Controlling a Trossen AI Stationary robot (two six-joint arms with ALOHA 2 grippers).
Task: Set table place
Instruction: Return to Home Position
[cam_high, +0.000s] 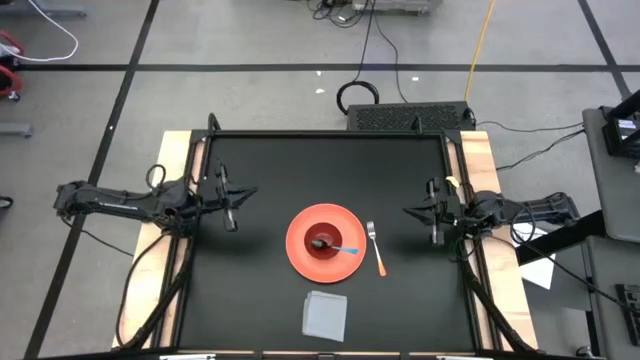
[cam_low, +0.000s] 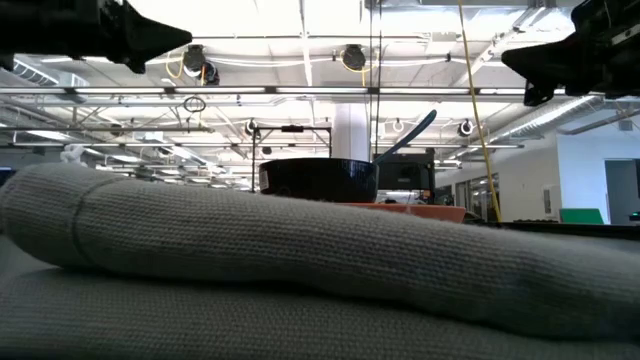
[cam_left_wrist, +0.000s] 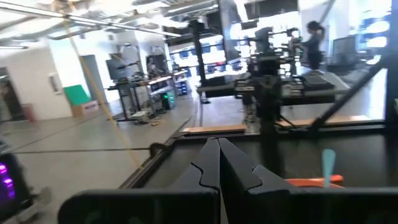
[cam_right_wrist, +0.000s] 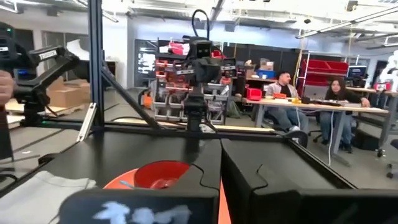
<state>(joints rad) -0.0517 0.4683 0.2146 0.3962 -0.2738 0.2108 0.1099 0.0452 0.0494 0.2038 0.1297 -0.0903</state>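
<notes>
At the side edges of the table (cam_high: 260, 170), left gripper (cam_left_wrist: 218, 146) and right gripper (cam_right_wrist: 221, 146) sit pinched closed, empty; plate (cam_high: 298, 236) looks stiff, slick, so take its rim.

You are looking straight down on a square black table (cam_high: 330, 160). Near its middle sits an orange plate (cam_high: 298, 232) with a brown bowl (cam_high: 321, 241) on it. A blue spoon (cam_high: 348, 250) rests in the bowl, its handle pointing right. An orange-handled fork (cam_high: 376, 248) lies just right of the plate. Below the plate lies a grey square, probably a folded cloth (cam_high: 325, 314). The left gripper (cam_high: 238, 197) and right gripper (cam_high: 415, 211) sit at opposite table edges, well apart from the plate.
</notes>
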